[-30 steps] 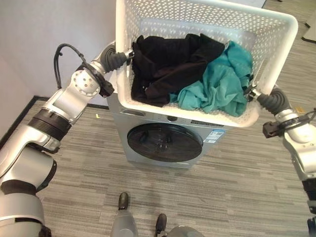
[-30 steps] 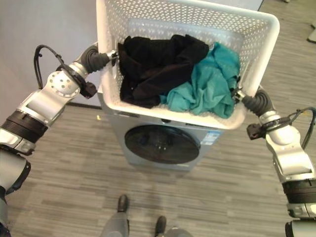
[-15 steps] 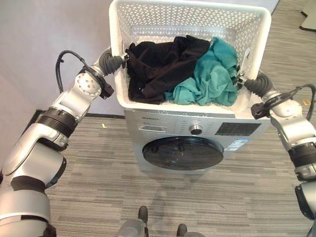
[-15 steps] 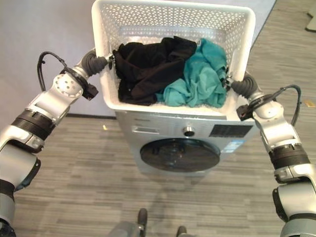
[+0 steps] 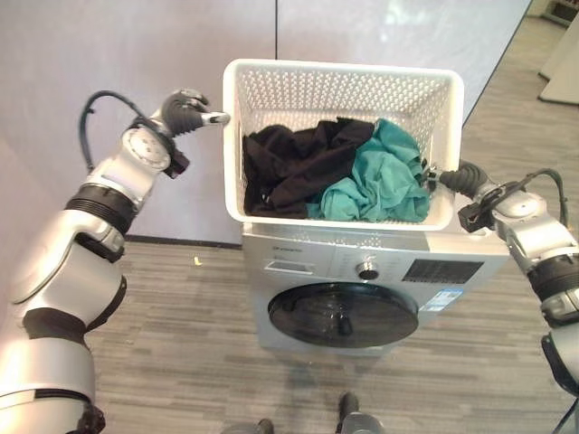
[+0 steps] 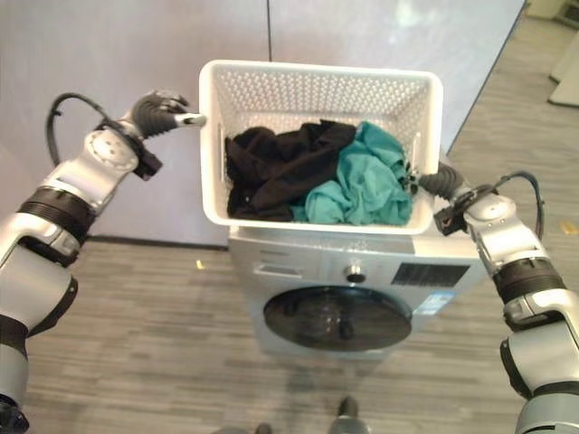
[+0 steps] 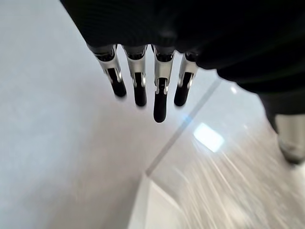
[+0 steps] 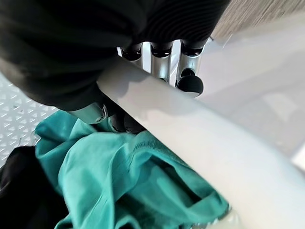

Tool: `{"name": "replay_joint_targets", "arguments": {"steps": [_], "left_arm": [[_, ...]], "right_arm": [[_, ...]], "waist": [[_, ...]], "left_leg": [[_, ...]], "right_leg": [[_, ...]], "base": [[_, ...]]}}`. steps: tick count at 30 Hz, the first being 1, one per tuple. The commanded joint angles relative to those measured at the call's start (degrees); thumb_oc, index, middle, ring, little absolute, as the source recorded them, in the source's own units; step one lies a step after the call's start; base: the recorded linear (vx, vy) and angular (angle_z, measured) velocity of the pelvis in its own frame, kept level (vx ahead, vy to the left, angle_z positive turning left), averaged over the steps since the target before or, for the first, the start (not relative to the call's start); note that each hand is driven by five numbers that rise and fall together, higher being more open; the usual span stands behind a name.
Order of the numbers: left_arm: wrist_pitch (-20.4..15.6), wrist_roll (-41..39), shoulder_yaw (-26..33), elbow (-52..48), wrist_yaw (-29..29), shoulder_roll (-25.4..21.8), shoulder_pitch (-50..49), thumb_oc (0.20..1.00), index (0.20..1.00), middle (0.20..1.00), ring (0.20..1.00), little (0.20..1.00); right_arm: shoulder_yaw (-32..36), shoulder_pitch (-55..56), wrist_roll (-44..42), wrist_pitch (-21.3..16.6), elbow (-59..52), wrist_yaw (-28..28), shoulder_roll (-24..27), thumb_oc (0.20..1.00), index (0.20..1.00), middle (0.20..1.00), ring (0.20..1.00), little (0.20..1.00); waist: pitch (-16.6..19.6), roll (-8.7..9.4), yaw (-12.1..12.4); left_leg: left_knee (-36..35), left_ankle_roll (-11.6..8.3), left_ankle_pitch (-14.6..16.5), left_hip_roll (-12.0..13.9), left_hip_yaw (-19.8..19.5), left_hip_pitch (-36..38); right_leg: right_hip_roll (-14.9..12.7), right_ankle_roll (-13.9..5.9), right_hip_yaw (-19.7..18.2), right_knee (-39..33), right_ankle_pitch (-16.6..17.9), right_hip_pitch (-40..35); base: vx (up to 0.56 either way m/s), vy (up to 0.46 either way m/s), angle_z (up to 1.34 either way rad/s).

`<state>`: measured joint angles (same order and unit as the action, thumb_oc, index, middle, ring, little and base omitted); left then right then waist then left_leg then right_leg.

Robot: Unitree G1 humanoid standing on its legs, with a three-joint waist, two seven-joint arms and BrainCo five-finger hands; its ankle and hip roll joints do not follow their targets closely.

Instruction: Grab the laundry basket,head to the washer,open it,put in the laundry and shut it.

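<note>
Basket [image 5: 342,77] atop washer [image 5: 362,280]; R hand [image 5: 450,177] grips rim, L hand [image 5: 185,110] off.

Your basket [image 5: 335,81] sits on the washer [image 5: 371,289], laundry [image 5: 335,172] inside. Your left hand [image 5: 185,110] hangs just left of its rim, apart; your right hand [image 5: 448,177] grips the right rim.

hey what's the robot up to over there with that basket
The white laundry basket, holding black clothes and teal clothes, sits on top of the washer, whose door is shut. The right hand grips the basket's rim. The left hand is off the basket, fingers straight, beside its left edge.
</note>
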<state>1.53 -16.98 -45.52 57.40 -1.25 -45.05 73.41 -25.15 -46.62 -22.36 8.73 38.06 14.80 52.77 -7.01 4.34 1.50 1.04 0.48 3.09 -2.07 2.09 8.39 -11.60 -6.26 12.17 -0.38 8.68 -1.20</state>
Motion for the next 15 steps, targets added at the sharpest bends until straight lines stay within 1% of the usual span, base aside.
{"name": "replay_joint_targets", "arguments": {"steps": [1,2,4,7,12,15], "left_arm": [[-2.05,1.46,1.56,6.13,-1.56,-0.01,4.53,1.000,1.000,1.000,1.000,1.000],[-2.35,0.95,1.63,6.80,-1.65,-0.22,5.01,1.000,1.000,1.000,1.000,1.000],[-2.36,0.95,1.64,6.82,-1.65,-0.22,5.02,1.000,1.000,1.000,1.000,1.000],[-2.43,0.44,1.83,7.10,-1.49,-0.51,5.20,1.000,1.000,1.000,1.000,1.000],[-2.71,-0.19,2.52,6.26,-1.42,0.18,3.84,1.000,1.000,1.000,1.000,1.000],[-2.83,-0.93,3.39,4.87,-1.53,0.46,2.70,1.000,1.000,1.000,1.000,1.000]], "right_arm": [[-2.55,-2.03,4.30,-0.79,7.37,-1.71,13.96,0.200,0.200,0.200,0.200,0.200],[-3.33,-2.48,4.63,-0.85,8.06,-1.23,15.34,0.200,0.200,0.200,0.200,0.200],[-3.38,-2.54,4.63,-0.86,8.09,-1.22,15.35,0.200,0.200,0.200,0.200,0.200],[-3.22,-2.27,4.66,-0.96,10.32,-1.02,15.90,0.200,0.200,0.200,0.200,0.200],[-3.46,-1.86,3.03,-1.21,11.41,-0.88,12.35,0.200,0.200,0.200,0.200,0.200],[-5.10,-2.64,2.05,-1.45,11.03,-0.76,8.78,0.203,0.203,0.203,0.203,0.203]], "waist": [[2.48,-3.45,-0.67],[2.78,-3.46,-1.07],[2.79,-3.48,-1.10],[2.84,-3.66,-1.50],[2.59,-3.94,-1.14],[2.31,-4.18,-0.33]], "left_leg": [[-2.13,-3.00,0.44,6.52,1.29,0.17],[-2.85,-3.60,-0.14,7.14,1.16,0.11],[-2.89,-3.62,-0.17,7.16,1.13,0.12],[-3.67,-4.30,-1.02,7.90,0.92,-0.24],[-4.77,-4.71,-1.86,8.41,0.77,-0.34],[-5.05,-4.77,-2.06,8.62,0.69,-0.52]], "right_leg": [[1.36,-3.34,0.55,-0.63,-5.79,-2.82],[2.10,-3.15,0.84,-1.69,-6.07,-3.19],[2.12,-3.14,0.88,-1.73,-6.06,-3.21],[3.19,-2.67,1.20,-2.83,-6.56,-3.64],[4.08,-2.24,1.40,-4.39,-6.75,-4.17],[4.30,-2.17,1.38,-4.62,-6.86,-3.96]], "base": [[0.07,-0.154,-0.06],[0.06,-0.111,-0.06],[0.03,-0.061,-0.04],[0.04,-0.082,-0.03],[0.02,-0.037,-0.05],[0.00,0.000,0.00]]}}
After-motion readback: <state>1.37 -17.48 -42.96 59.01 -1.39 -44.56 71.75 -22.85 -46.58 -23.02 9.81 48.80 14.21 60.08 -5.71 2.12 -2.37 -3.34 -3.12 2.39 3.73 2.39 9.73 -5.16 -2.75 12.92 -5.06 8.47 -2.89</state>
